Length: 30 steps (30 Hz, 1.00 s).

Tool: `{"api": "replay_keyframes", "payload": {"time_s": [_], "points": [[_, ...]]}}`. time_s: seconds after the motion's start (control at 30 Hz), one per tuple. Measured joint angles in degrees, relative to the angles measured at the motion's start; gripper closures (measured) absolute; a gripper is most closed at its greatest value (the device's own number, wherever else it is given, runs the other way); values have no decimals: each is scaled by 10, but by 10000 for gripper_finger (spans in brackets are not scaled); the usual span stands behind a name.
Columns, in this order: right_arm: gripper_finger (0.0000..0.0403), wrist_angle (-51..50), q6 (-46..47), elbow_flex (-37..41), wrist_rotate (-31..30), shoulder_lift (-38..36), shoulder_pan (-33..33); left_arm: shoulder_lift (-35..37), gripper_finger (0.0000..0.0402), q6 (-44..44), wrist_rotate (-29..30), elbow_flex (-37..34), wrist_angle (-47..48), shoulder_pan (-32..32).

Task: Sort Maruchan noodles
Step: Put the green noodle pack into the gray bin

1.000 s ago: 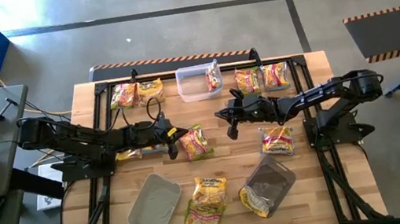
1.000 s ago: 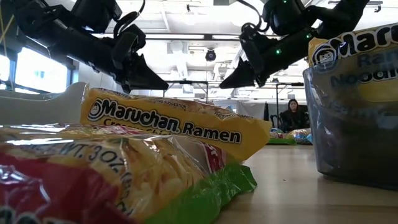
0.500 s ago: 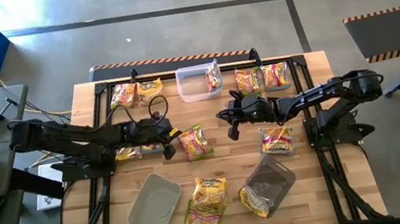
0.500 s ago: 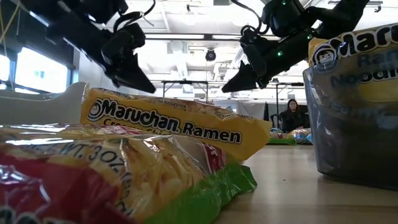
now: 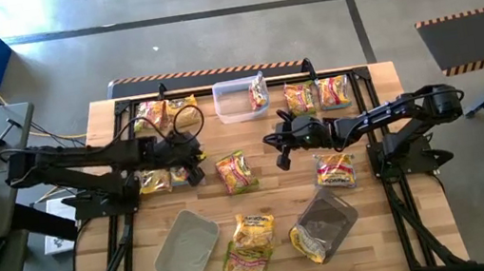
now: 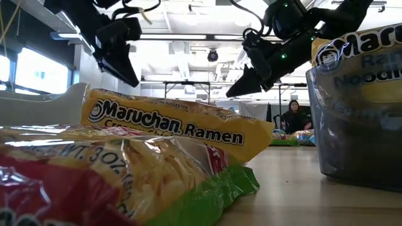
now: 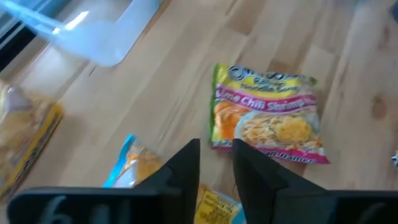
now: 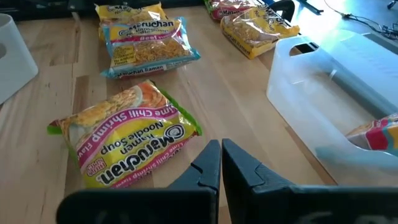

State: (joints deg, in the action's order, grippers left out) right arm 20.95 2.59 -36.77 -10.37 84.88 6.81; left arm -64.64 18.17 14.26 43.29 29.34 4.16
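Maruchan packets lie scattered flat on the wooden table. A lime chili shrimp packet (image 5: pixel 235 172) (image 7: pixel 267 115) (image 8: pixel 127 140) rests mid-table between my two grippers. My left gripper (image 5: pixel 194 169) (image 7: pixel 216 155) hovers to its left, raised, fingers narrowly apart and holding nothing. My right gripper (image 5: pixel 280 159) (image 8: pixel 221 165) hangs shut to the packet's right, above the table, touching nothing. Other packets (image 5: pixel 151 115) (image 5: pixel 299 98) (image 5: pixel 335 170) (image 5: pixel 254 230) lie about; one (image 5: pixel 258 92) leans in the far clear tub (image 5: pixel 233 101).
A clear tub (image 5: pixel 187 247) sits near the front left. A dark tub (image 5: pixel 329 218) at front right has a packet (image 5: pixel 306 243) in it. More packets (image 5: pixel 155 180) lie under my left arm. Black frame rails run along both table sides. Packets lie at the centre front.
My left gripper has drawn back from the lime chili shrimp packet toward the table's left edge and risen somewhat. The packet stays flat where it was. My right arm has kept still.
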Motion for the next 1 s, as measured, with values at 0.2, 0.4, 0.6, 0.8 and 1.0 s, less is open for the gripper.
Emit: {"api": "replay_keyframes", "payload": {"time_s": [0.2,0.4,0.6,0.8,1.0], "points": [[403,-10,0,0,0,0,0,-1,277,14,-33,9,70,42],[403,-14,0,0,0,0,0,-1,260,27,-83,9,141,81],[403,-14,0,0,0,0,0,-1,261,-13,-98,9,215,110],[403,-14,0,0,0,0,0,-3,266,-62,-92,9,248,136],[403,-14,2,0,0,0,0,-5,273,-69,-49,9,248,204]]}}
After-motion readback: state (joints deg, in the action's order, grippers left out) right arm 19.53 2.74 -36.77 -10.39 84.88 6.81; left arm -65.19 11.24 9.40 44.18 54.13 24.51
